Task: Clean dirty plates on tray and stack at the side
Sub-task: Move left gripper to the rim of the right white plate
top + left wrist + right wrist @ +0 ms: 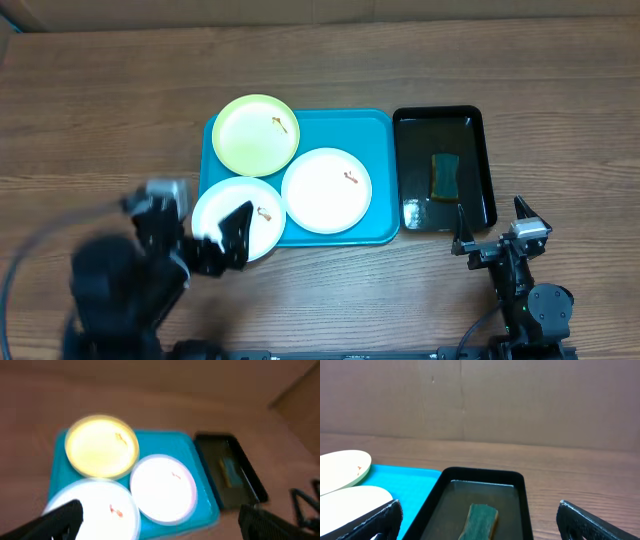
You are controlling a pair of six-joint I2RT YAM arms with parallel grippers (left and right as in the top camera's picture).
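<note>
All three plates [327, 190] lie smeared on the tray [375, 130], none stacked yet. The left gripper [222, 240], jaws wide apart, moves high above the near-left white plate [225, 205], probably to grasp it. The right gripper [493, 228], jaws also apart, faces the sponge [445, 176] in the black tray [485, 150] — the likely wiping tool.

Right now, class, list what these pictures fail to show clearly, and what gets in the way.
Overhead: the left arm is blurred; the left claw covers part of the near white plate.
Left wrist: whole view out of focus, so the plate smears are shapeless.
Right wrist: the sponge is cut off by the bottom edge.
</note>
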